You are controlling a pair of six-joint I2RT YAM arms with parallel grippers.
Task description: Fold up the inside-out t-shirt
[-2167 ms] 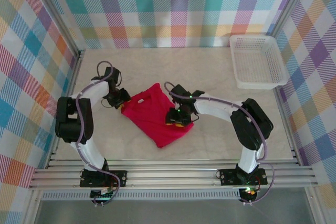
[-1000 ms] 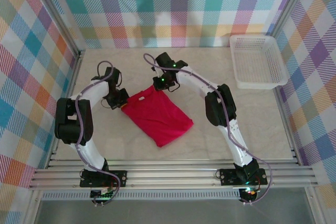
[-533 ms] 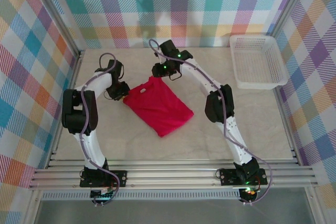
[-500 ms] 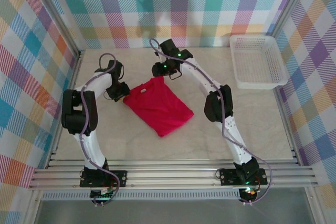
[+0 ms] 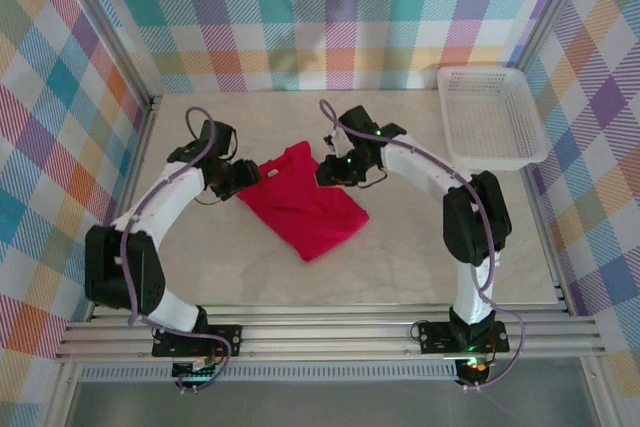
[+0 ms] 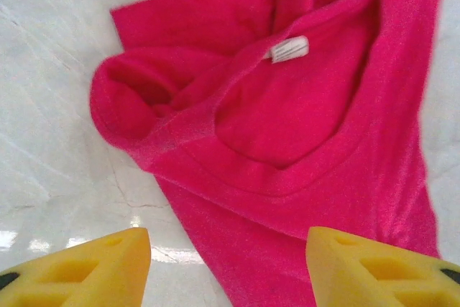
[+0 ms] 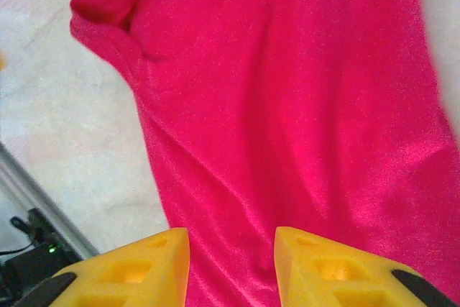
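Note:
The inside-out t-shirt [image 5: 303, 205] lies folded into a bright red slanted rectangle on the table's middle. In the left wrist view the t-shirt [image 6: 302, 120] shows its neck opening and a small white neck tag [image 6: 290, 48]. My left gripper [image 5: 243, 175] hovers at the shirt's left corner; the left gripper [image 6: 228, 272] is open, and its yellow fingers [image 6: 86, 271] stand wide apart with nothing between them. My right gripper [image 5: 328, 172] is over the shirt's upper right edge. The right gripper [image 7: 231, 264] is open above flat red fabric [image 7: 287, 106], holding nothing.
A white mesh basket [image 5: 490, 117] stands at the back right. Plaid walls close the table on three sides, and an aluminium rail [image 5: 330, 332] runs along the near edge. Pale tabletop [image 5: 420, 267] lies bare in front of and right of the shirt.
Both grippers have let go of the shirt and opened. The right arm has swung from the shirt's far corner to its right edge. The left gripper has shifted slightly up and right.

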